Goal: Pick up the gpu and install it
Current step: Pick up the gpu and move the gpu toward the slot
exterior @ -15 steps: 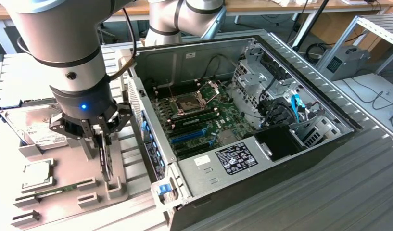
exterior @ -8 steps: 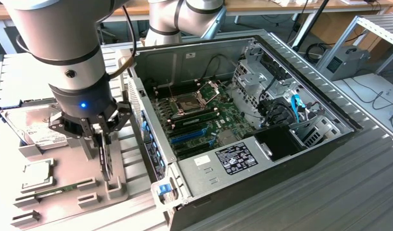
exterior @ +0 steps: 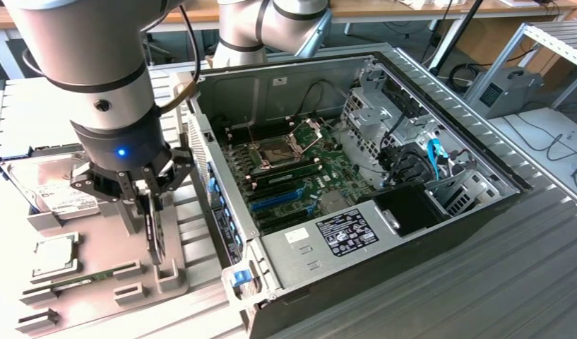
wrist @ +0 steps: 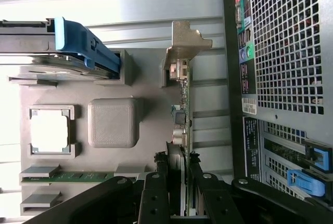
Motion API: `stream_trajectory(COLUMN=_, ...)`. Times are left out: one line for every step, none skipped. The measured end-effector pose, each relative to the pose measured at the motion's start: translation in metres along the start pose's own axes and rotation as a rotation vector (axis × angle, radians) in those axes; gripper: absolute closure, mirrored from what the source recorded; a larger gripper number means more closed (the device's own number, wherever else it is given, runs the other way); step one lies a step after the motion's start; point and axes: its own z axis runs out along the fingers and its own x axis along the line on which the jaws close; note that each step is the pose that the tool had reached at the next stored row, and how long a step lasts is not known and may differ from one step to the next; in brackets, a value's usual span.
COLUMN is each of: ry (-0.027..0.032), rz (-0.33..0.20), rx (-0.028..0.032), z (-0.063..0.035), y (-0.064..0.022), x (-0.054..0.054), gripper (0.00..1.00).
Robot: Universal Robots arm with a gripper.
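Observation:
The gpu point(exterior: 157, 240) is a thin black card standing on edge in a slot of the grey holder tray point(exterior: 104, 300), at the exterior view's left. In the wrist view I see the gpu point(wrist: 185, 109) edge-on, its silver bracket point(wrist: 184, 39) at the far end. My gripper point(exterior: 149, 210) comes straight down over the card's upper edge. In the wrist view the gripper point(wrist: 178, 164) has one finger on each face of the card, closed against it. The card's lower edge still sits in the tray.
An open computer case point(exterior: 477, 152) lies to the exterior view's right of the tray, with motherboard point(exterior: 307, 166) and blue slots point(exterior: 274, 201) exposed. The tray also holds a hard drive point(exterior: 53, 191), a processor point(exterior: 54, 254) and a green memory stick point(exterior: 81, 277). The case's perforated wall point(wrist: 286, 42) is close beside the card.

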Motion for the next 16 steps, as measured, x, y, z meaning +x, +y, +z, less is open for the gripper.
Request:
stream_trajectory(ry=0.0, rz=0.0, rx=0.0001, z=-0.0003, y=0.0, x=0.0, gripper=0.74)
stream_trajectory(ry=0.0001, rz=0.0, rx=0.0, z=-0.0007, y=0.0, x=0.0, gripper=0.74)
stream_trajectory(ry=0.0001, rz=0.0, rx=0.0001, z=-0.001, y=0.0, x=0.0, gripper=0.74)
stream_trajectory(ry=0.0, rz=0.0, rx=0.0, z=-0.0012, y=0.0, x=0.0, gripper=0.74)
stream_trajectory(ry=0.0, rz=0.0, rx=0.0, z=-0.0015, y=0.0001, x=0.0, gripper=0.74)
stream_trajectory(ry=0.0, rz=0.0, rx=0.0, z=-0.0019, y=0.0001, x=0.0, gripper=0.74)
stream_trajectory(ry=0.0001, rz=0.0, rx=0.0001, z=-0.0023, y=0.0001, x=0.0, gripper=0.74)
stream_trajectory(ry=0.0, rz=0.0, rx=0.0001, z=-0.0026, y=0.0001, x=-0.0001, gripper=0.74)
stream_trajectory(ry=0.0, rz=0.0, rx=0.0, z=-0.0029, y=0.0001, x=-0.0001, gripper=0.74)
stream_trajectory(ry=0.0, rz=0.0, rx=0.0001, z=-0.0034, y=0.0001, x=-0.0001, gripper=0.74)
stream_trajectory(ry=0.0, rz=0.0, rx=0.0, z=-0.0039, y=0.0001, x=-0.0001, gripper=0.74)
stream_trajectory(ry=0.0001, rz=0.0, rx=0.0001, z=-0.0043, y=0.0001, x=-0.0001, gripper=0.74)
stream_trajectory(ry=0.0, rz=0.0, rx=0.0, z=-0.0046, y=0.0001, x=-0.0001, gripper=0.74)
stream_trajectory(ry=0.0, rz=0.0, rx=0.0, z=-0.0049, y=0.0002, x=-0.0001, gripper=0.74)
stream_trajectory(ry=0.0, rz=0.0, rx=0.0, z=-0.0052, y=0.0002, x=-0.0001, gripper=0.74)
stream_trajectory(ry=0.0, rz=0.0, rx=0.0, z=-0.0056, y=0.0002, x=-0.0001, gripper=0.74)
